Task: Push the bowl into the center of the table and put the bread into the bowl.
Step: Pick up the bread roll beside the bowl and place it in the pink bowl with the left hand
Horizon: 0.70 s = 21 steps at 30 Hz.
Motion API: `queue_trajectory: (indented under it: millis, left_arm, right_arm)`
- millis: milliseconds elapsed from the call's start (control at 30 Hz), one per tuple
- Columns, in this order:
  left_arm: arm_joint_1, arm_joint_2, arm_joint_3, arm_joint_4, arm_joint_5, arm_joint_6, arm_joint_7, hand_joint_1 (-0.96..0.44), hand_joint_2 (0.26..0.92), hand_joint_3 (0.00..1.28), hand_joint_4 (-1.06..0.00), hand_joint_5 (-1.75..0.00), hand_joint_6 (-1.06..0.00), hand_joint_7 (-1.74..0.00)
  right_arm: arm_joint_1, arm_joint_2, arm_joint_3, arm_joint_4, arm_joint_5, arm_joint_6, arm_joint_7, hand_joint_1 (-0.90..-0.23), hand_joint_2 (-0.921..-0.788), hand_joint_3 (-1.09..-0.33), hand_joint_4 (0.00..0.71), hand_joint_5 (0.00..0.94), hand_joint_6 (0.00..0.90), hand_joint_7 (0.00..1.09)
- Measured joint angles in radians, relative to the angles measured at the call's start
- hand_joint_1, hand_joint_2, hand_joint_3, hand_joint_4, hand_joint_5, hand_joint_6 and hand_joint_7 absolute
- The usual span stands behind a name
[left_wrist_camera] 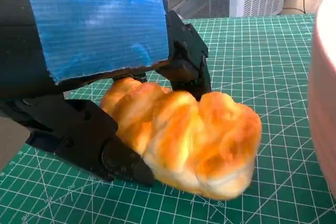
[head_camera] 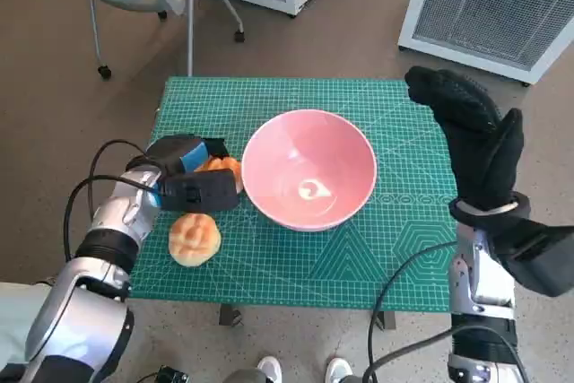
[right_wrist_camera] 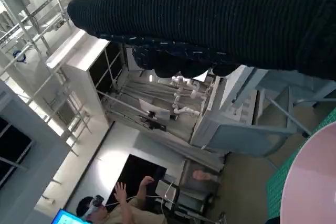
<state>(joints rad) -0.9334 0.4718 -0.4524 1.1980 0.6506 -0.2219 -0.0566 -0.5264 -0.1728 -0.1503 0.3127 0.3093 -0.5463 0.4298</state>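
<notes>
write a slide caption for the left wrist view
Blue-taped black left hand grips a golden braided bread roll over the green grid cutting mat, beside the pink bowl.

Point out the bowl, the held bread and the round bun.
bowl (head_camera: 309, 177), head view, on its inner wall.
held bread (left_wrist_camera: 194, 140), left wrist view, on its golden crust.
round bun (head_camera: 194, 239), head view, on its top.

Count: one pink bowl (head_camera: 309, 168); two bread pieces, a golden roll (head_camera: 221, 166) and a round bun (head_camera: 194, 239).
</notes>
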Motion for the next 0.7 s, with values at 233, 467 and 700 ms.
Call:
queue_trajectory:
  millis: [233, 467, 700]
  left_arm:
    - [0.005, 0.047, 0.062, -0.076, -0.054, -0.02, -0.029, 0.0, 0.92, 0.06, -0.7, -1.18, -0.65, -1.11]
    - [0.032, 0.128, 0.18, -0.301, -0.12, -0.038, 0.015, 0.0, 0.919, 0.03, -0.74, -1.14, -0.67, -1.1]
    - [0.092, 0.15, 0.271, -0.577, -0.14, -0.014, 0.108, 0.0, 0.91, 0.01, -0.79, -1.09, -0.71, -1.05]
  right_arm:
    - [0.005, 0.003, 0.001, 0.0, -0.001, 0.0, 0.0, -0.702, -0.921, -0.781, 0.128, 0.008, -0.001, 0.54]
    - [0.006, 0.006, 0.002, -0.001, -0.001, 0.001, -0.002, -0.702, -0.921, -0.781, 0.132, 0.009, -0.001, 0.53]
    - [0.006, 0.014, 0.006, -0.003, -0.001, 0.002, -0.004, -0.702, -0.921, -0.782, 0.133, 0.009, -0.001, 0.53]
